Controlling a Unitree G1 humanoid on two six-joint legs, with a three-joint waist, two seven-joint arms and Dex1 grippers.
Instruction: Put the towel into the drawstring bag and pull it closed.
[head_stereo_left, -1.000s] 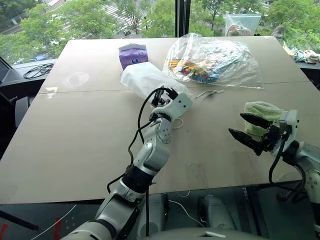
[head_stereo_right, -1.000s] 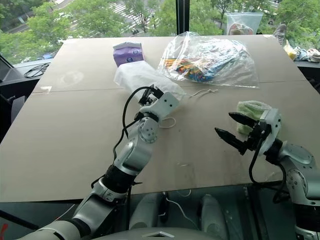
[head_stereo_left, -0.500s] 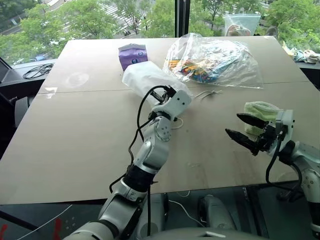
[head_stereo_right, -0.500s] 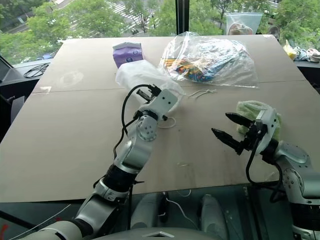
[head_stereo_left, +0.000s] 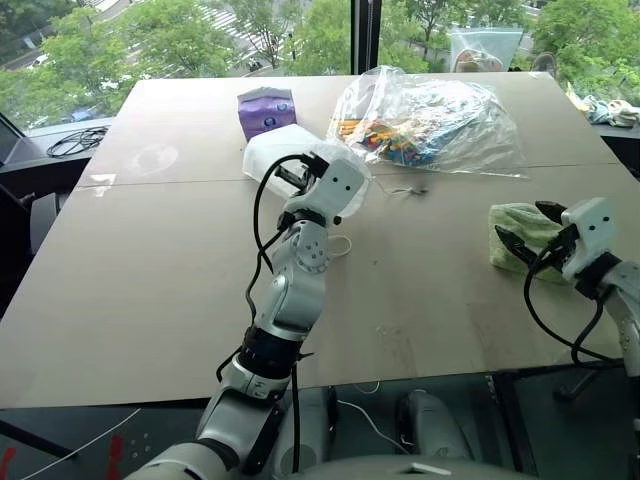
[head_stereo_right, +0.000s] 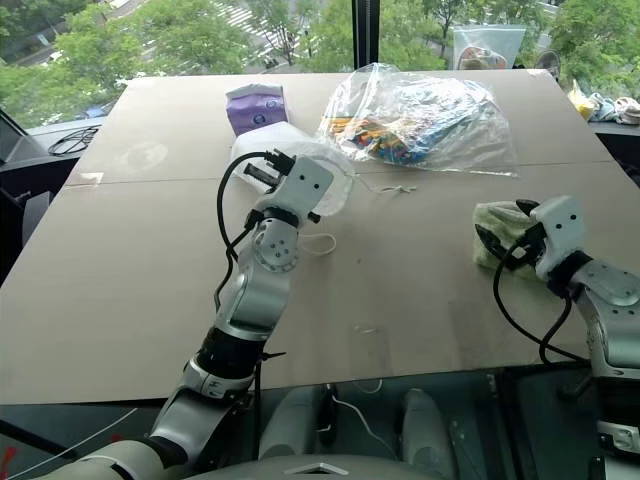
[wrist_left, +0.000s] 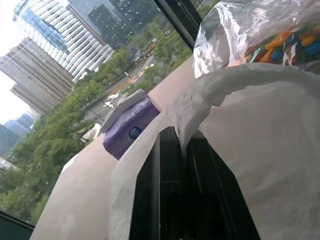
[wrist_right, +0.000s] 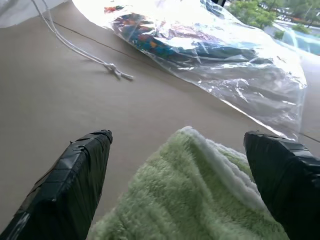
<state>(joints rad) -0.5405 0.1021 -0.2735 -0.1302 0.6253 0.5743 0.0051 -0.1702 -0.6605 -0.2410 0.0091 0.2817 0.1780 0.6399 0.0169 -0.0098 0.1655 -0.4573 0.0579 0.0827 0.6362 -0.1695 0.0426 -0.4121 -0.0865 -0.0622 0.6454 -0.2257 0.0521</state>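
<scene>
Right wrist view, fluffy green towel (wrist_right: 190, 200) between wide-spread right gripper (wrist_right: 185, 165) fingers, left gripper (wrist_left: 182, 145) seemingly pinching white drawstring bag (wrist_left: 260, 140), tan table (head_stereo_left: 150, 260), window.

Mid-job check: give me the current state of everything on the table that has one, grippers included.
Translucent white drawstring bag: mouth fabric pinched, cords loose, not closed.
Light-green fluffy towel: on the table, outside the bag.
Left gripper: shut on the bag.
Right gripper: open, fingers either side of the towel.
Large clear plastic bag: lying untouched.
</scene>
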